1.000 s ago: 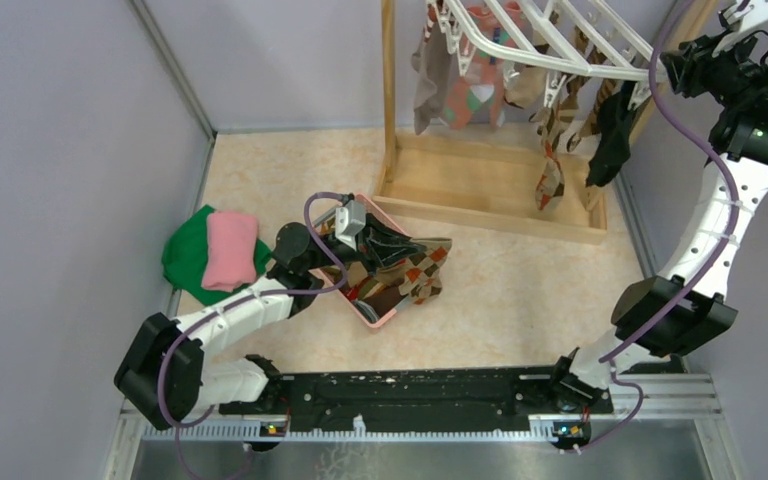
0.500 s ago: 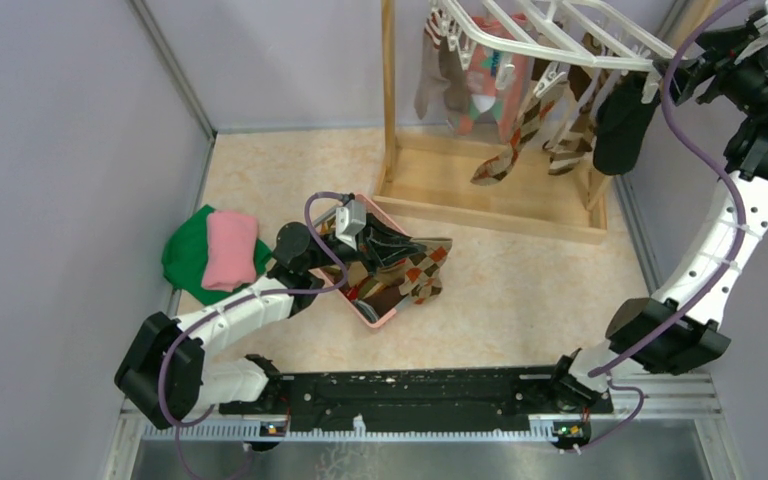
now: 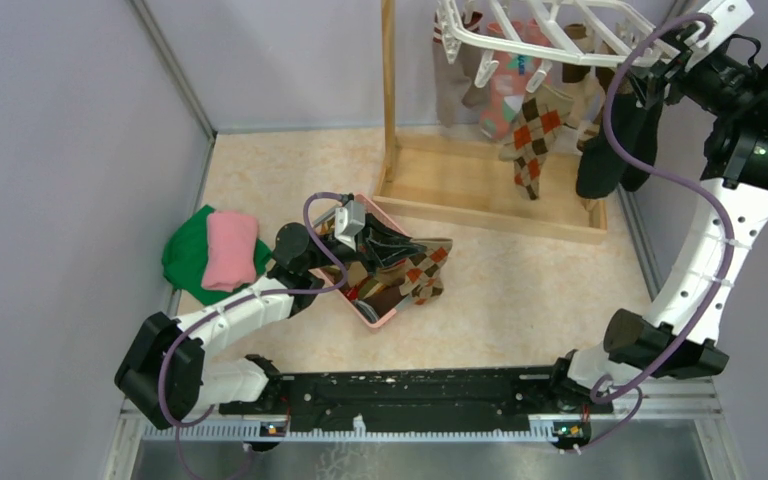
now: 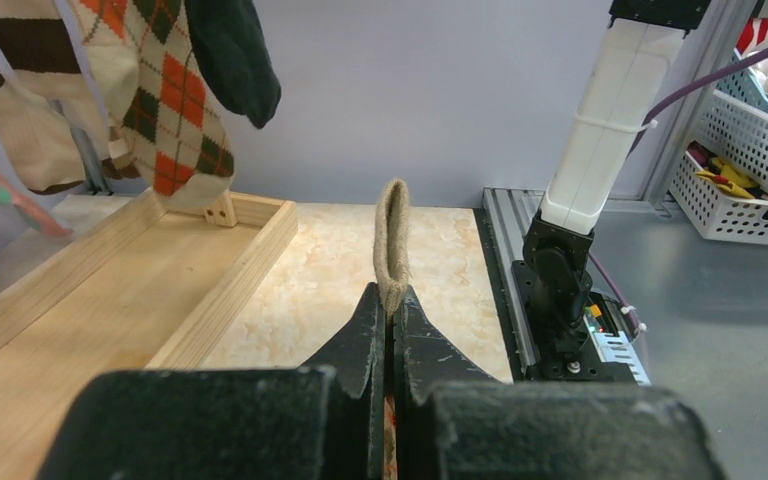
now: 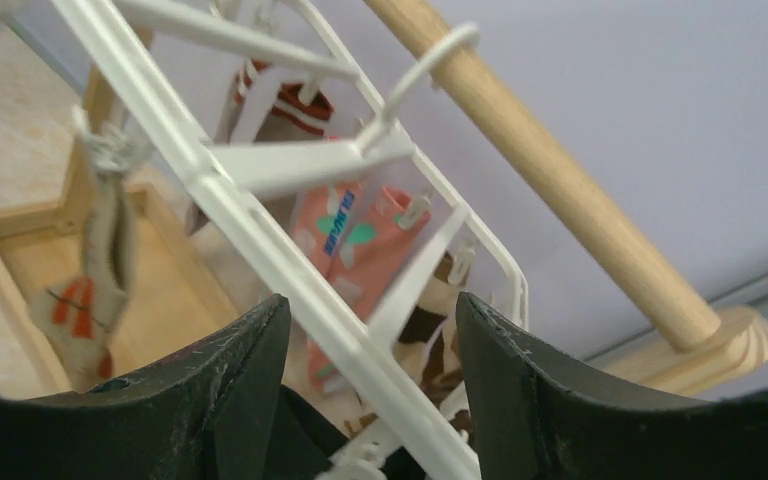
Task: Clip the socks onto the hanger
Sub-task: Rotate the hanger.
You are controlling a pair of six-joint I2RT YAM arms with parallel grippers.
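- Left wrist view: the left gripper (image 4: 390,303) has its jaws pressed together on the tan cuff of an argyle sock (image 4: 392,240). A loop of that cuff stands upright just above the fingertips.
- From the top camera, this gripper sits over the pink basket (image 3: 381,319). The rest of the argyle sock spreads across the basket and drapes over its right rim.
- Right wrist view: the right gripper (image 5: 368,308) has its jaws well apart. A white bar of the hanger (image 5: 250,215) runs up through the gap, and neither finger visibly presses on it.
- The hanger's hook loops over a wooden rod (image 5: 550,190) high at the right rear of the cell.
- Under the white frame hang a pink patterned sock (image 5: 360,240), a brown and cream striped sock (image 5: 280,105) and a grey sock with red marks (image 5: 95,275).
- In the top view a second argyle sock (image 3: 528,140) dangles toe-down under the frame.
- A black sock (image 3: 608,150) hangs just beside the right gripper. It seems to be clipped, though the clip itself is hidden behind the cable and wrist.
- Below the hanging socks lies the wooden stand (image 3: 490,195), its shallow base tray on the table.
- Well to the left, a folded pink cloth (image 3: 230,250) rests on a green cloth (image 3: 185,255).
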